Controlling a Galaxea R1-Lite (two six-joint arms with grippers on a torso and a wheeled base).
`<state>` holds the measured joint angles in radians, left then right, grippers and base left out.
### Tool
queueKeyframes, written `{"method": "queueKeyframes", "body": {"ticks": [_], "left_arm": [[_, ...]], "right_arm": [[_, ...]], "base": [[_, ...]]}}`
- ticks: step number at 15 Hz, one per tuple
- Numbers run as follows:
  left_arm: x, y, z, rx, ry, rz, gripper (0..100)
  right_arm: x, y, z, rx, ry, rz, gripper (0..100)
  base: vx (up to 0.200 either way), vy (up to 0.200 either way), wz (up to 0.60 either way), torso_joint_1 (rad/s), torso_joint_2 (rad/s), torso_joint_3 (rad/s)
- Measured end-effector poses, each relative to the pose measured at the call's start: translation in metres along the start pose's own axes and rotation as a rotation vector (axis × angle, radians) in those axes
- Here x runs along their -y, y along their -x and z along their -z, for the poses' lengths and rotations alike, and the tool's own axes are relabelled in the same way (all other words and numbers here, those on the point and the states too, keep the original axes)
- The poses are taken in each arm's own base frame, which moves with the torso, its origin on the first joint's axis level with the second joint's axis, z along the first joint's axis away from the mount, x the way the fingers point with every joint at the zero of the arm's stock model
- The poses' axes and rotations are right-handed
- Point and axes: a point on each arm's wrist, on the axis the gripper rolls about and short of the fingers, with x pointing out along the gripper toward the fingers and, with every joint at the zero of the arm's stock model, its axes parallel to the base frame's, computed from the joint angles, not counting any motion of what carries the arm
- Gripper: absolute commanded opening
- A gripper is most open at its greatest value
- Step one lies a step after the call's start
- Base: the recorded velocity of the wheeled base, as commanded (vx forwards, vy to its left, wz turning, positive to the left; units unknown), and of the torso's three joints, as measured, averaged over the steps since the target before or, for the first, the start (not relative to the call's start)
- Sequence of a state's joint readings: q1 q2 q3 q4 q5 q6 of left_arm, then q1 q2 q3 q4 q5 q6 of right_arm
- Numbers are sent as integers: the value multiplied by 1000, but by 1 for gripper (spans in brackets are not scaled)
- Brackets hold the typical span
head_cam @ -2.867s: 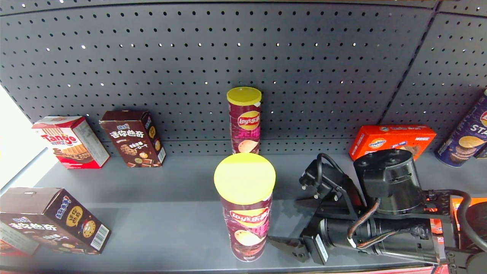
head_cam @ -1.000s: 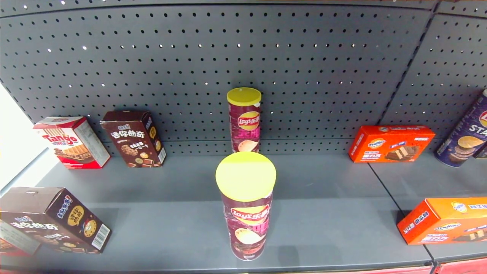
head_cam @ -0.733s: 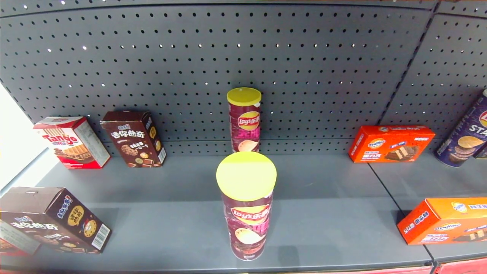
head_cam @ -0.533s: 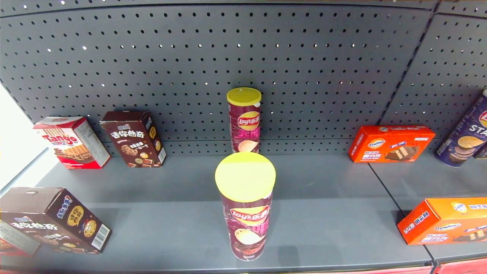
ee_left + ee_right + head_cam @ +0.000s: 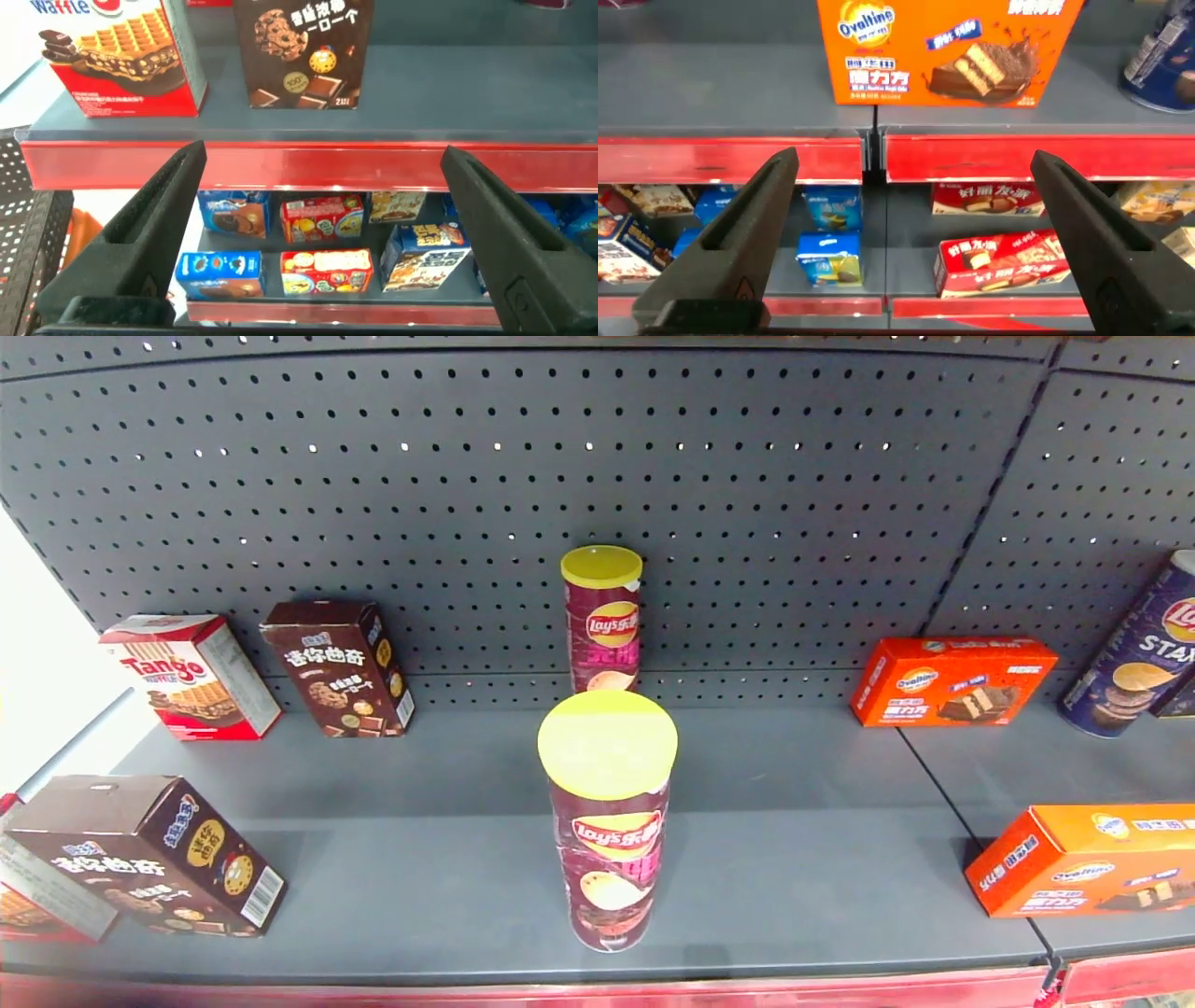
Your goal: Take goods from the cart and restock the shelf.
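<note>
- Withdrawn from beside the front chips can [image 5: 609, 840], where it was 2.9 s ago, the right arm now sits out in front of the shelf [image 5: 794, 859]. The head camera has shifted a little, and both cans keep their places.
- Front chips can stands upright mid-shelf, near the front edge.
- Rear chips can [image 5: 602, 625] stands upright straight behind it, against the pegboard [image 5: 467, 476], well apart from the front one.
- Right pincer [image 5: 915, 157] is released, spread wide and empty, facing the shelf's red edge strip below an orange box [image 5: 948, 51].
- Left pincer [image 5: 322, 154] is likewise released and empty, facing the red strip below a waffle box [image 5: 121, 56] and a cookie box [image 5: 304, 51].
- Lower shelf [image 5: 327, 313] beneath carries small boxes.
</note>
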<state>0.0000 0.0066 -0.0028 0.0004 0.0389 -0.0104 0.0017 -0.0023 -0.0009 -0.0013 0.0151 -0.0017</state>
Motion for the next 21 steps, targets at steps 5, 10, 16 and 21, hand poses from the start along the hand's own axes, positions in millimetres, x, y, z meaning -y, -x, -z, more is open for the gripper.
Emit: {"method": "queueKeyframes", "body": {"ticks": [5,10,16,21], "left_arm": [[0,0,0,-2,0,0,100],[0,0,0,-1,-2,1,100],[0,0,0,-2,-2,3,100],[0,0,0,0,-2,3,100]], "right_arm": [[0,0,0,-2,-2,0,100],[0,0,0,-1,-2,1,100],[0,0,0,-1,-2,0,100],[0,0,0,0,-2,0,100]], "base": [[0,0,120,1,1,0],[0,0,0,0,0,0],[0,67,0,1,1,0],[0,0,0,0,0,0]]}}
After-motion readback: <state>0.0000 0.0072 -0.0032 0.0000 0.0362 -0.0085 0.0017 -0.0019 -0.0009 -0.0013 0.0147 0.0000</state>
